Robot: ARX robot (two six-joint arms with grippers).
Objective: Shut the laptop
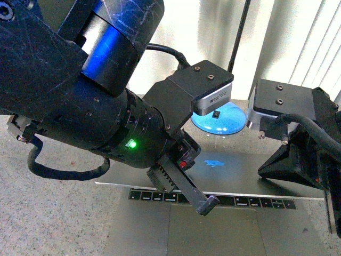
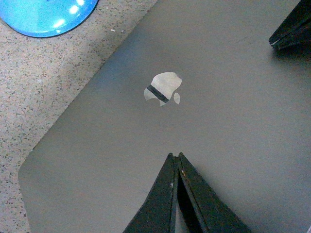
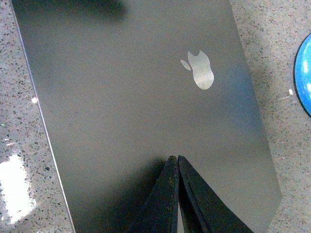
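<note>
The grey-silver laptop [image 1: 240,170] lies on the speckled counter with its lid far down. Only one row of black keys [image 1: 240,201] and the trackpad [image 1: 213,229] show below the lid's edge. My left gripper [image 1: 208,205] is shut, its tip on the lid. In the left wrist view it [image 2: 175,156] rests on the outer lid [image 2: 218,97] below the shiny apple logo [image 2: 163,89]. My right gripper [image 1: 266,169] is shut on nothing; in the right wrist view it [image 3: 173,158] points onto the lid [image 3: 121,97], with the logo [image 3: 200,70] beyond. The screen is hidden.
A blue plate [image 1: 218,120] sits on the counter behind the laptop; it also shows in the left wrist view [image 2: 43,14] and the right wrist view [image 3: 303,73]. The right gripper's tip [image 2: 291,29] appears in the left wrist view. A wall stands behind.
</note>
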